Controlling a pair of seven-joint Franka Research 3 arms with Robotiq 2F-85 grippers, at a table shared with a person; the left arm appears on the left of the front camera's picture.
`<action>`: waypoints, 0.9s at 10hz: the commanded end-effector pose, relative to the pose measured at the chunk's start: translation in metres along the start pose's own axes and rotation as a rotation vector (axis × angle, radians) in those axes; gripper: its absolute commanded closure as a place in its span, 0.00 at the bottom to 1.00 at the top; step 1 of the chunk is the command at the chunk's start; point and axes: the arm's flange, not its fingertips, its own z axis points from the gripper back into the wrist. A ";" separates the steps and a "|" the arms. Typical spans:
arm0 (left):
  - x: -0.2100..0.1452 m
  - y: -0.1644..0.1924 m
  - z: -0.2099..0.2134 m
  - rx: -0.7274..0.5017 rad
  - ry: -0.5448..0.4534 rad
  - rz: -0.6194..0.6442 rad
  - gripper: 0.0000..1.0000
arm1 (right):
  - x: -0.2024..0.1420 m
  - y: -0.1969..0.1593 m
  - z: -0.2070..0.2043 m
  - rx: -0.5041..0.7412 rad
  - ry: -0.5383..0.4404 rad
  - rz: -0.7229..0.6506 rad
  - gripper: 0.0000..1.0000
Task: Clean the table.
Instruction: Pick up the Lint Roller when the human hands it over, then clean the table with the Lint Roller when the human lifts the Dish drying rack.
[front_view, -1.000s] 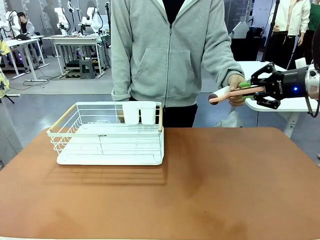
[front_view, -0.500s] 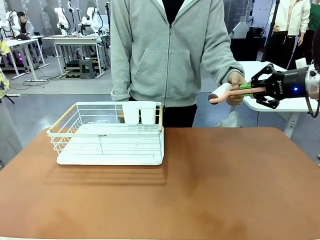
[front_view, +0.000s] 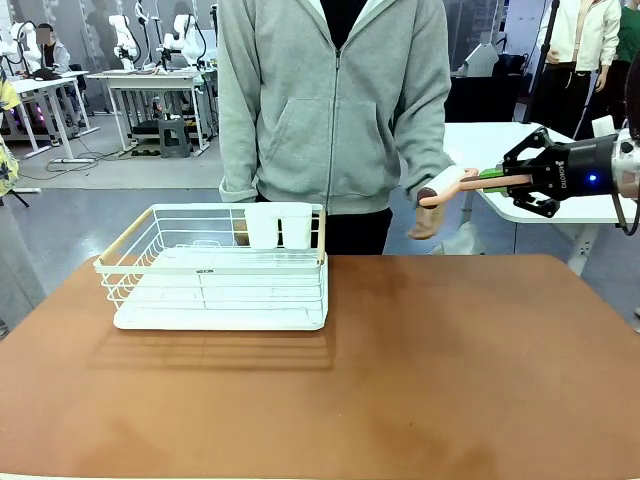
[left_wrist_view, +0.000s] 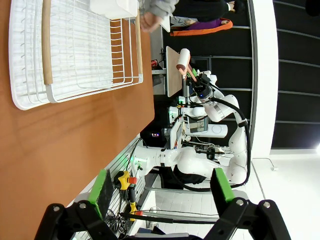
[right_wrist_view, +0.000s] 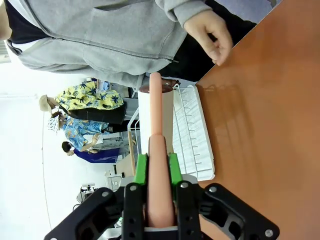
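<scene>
The right gripper (front_view: 495, 176), black with green pads, has its jaws pinched on the tail end of a lint roller with a salmon-pink plastic handle and a white cylindrical head (front_view: 445, 187). It holds the roller level in the air beyond the far right edge of the large rectangular table with the matte reddish-brown top (front_view: 400, 380). The table stretches across the foreground, with a white wire dish rack (front_view: 215, 268) standing on its left part. The person's hand (front_view: 425, 218) hangs just below the roller's head, apart from it in the right wrist view. The left gripper (left_wrist_view: 162, 186) waits over the table with its jaws spread on nothing. Because the grip sits far from the head, pressing down on the table could probably twist or slide the handle between the pads. A quick swing could brush the nearby hand, and a wide sweep could knock the rack. A small dark label on the rack's front rail and a pale word on the right gripper's body, possibly the maker's name, are too small to read.
</scene>
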 end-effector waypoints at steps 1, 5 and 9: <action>-0.002 0.000 0.002 0.010 0.002 -0.003 0.00 | -0.001 0.000 -0.001 0.002 0.003 0.000 1.00; -0.002 0.000 0.002 0.010 0.002 -0.003 0.00 | -0.001 0.000 -0.001 0.002 0.003 0.000 1.00; -0.002 0.000 0.002 0.010 0.002 -0.003 0.00 | -0.001 0.000 -0.001 0.002 0.003 0.000 1.00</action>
